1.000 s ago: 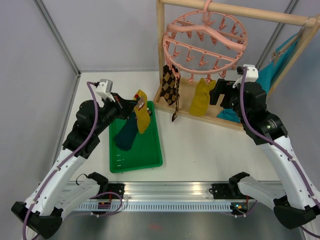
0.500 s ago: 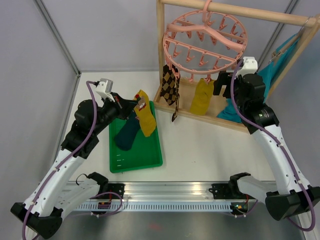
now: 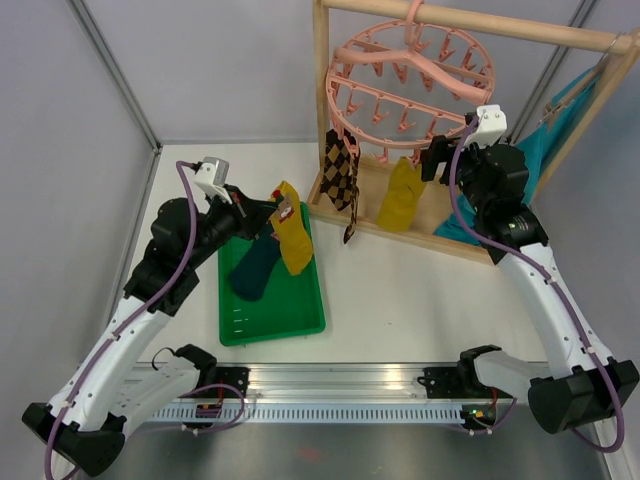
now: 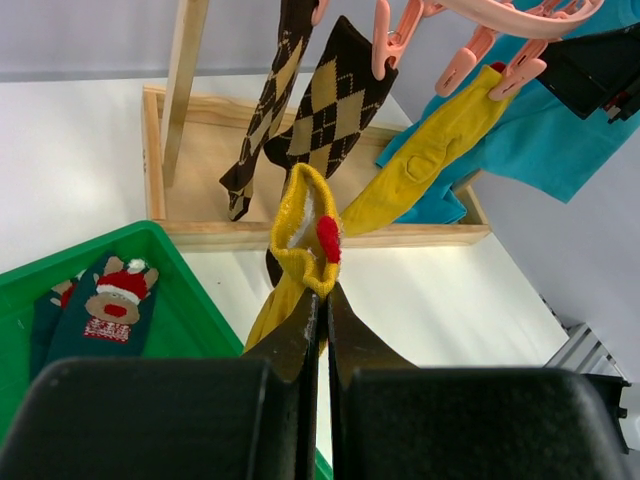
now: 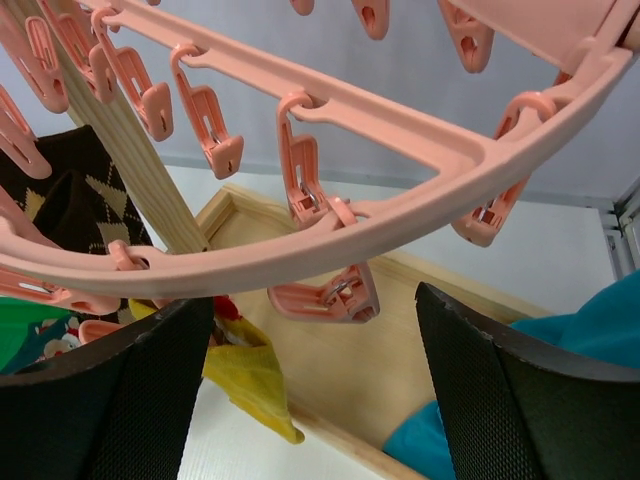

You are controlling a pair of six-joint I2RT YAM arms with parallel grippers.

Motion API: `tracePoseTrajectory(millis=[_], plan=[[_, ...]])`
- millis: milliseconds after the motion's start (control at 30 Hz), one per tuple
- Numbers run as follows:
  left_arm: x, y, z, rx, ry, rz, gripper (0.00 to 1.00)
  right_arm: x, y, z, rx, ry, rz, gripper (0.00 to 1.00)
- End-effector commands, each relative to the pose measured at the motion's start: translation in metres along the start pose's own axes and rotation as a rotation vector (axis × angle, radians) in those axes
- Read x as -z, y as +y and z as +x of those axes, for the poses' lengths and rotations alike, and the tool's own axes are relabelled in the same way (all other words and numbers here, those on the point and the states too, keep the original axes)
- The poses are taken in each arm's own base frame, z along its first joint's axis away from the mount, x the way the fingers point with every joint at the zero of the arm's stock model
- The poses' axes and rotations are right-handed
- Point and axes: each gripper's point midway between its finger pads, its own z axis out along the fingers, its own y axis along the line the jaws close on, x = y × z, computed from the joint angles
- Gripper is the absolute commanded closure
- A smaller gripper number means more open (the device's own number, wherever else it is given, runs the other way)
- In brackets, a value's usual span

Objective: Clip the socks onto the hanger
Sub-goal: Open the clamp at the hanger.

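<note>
The pink hanger (image 3: 333,82) hangs from the wooden rack, its ring (image 5: 300,245) lined with dangling clips. Two argyle socks (image 3: 341,175) (image 4: 325,115) and a mustard sock (image 3: 401,197) (image 4: 430,165) are clipped to it. My left gripper (image 3: 272,207) (image 4: 322,295) is shut on the cuff of another mustard sock (image 3: 291,232) (image 4: 300,225), held above the tray. A dark teal sock (image 3: 253,268) (image 4: 100,310) lies in the tray. My right gripper (image 3: 435,160) (image 5: 312,295) stands open just under the ring, with one pink clip (image 5: 330,295) between its fingers, untouched.
The green tray (image 3: 300,310) sits left of the wooden rack frame (image 3: 322,120) and its base (image 3: 420,235). A large teal cloth (image 3: 540,140) hangs on the rack behind my right arm. Grey walls close in both sides.
My right gripper has moved level toward the hanger's ring, its jaws narrowing a little. The left gripper keeps its hold on the mustard sock and has barely moved.
</note>
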Motion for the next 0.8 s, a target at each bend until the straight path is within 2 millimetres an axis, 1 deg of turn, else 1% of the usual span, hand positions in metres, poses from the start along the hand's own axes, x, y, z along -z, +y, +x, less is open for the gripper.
tracePoseTrajectory(millis=[0, 167, 267, 333, 400, 500, 567, 600, 667, 700, 767], plan=[[0.002, -0.009, -0.011, -0.044, -0.03, 0.035, 0.98, -0.005, 0.003, -0.024, 0.027, -0.088, -0.024, 0.13], [0.002, -0.008, -0.012, -0.048, -0.032, 0.031, 0.98, -0.008, 0.004, -0.033, 0.022, -0.109, -0.029, 0.18], [0.003, -0.007, -0.013, -0.053, -0.033, 0.028, 0.98, -0.01, 0.005, -0.036, 0.023, -0.109, -0.03, 0.25], [0.003, -0.007, -0.013, -0.053, -0.035, 0.027, 0.98, -0.009, 0.005, -0.038, 0.02, -0.115, -0.034, 0.3], [0.002, -0.007, -0.013, -0.052, -0.032, 0.026, 0.98, -0.007, 0.006, -0.04, 0.016, -0.124, -0.038, 0.3], [0.002, -0.007, -0.011, -0.05, -0.028, 0.027, 0.98, -0.004, 0.006, -0.044, 0.009, -0.131, -0.037, 0.35], [0.002, -0.008, -0.011, -0.049, -0.028, 0.031, 0.98, -0.002, 0.006, -0.046, 0.005, -0.136, -0.038, 0.44], [0.002, -0.008, -0.011, -0.049, -0.026, 0.032, 0.98, -0.001, 0.007, -0.047, 0.002, -0.136, -0.04, 0.51], [0.002, -0.008, -0.011, -0.049, -0.026, 0.032, 0.98, -0.001, 0.007, -0.048, -0.003, -0.136, -0.04, 0.56], [0.002, -0.008, -0.01, -0.049, -0.025, 0.034, 0.98, 0.001, 0.008, -0.051, -0.012, -0.14, -0.042, 0.63], [0.002, -0.009, -0.011, -0.051, -0.025, 0.038, 0.98, 0.002, 0.014, -0.051, -0.022, -0.139, -0.074, 0.68]])
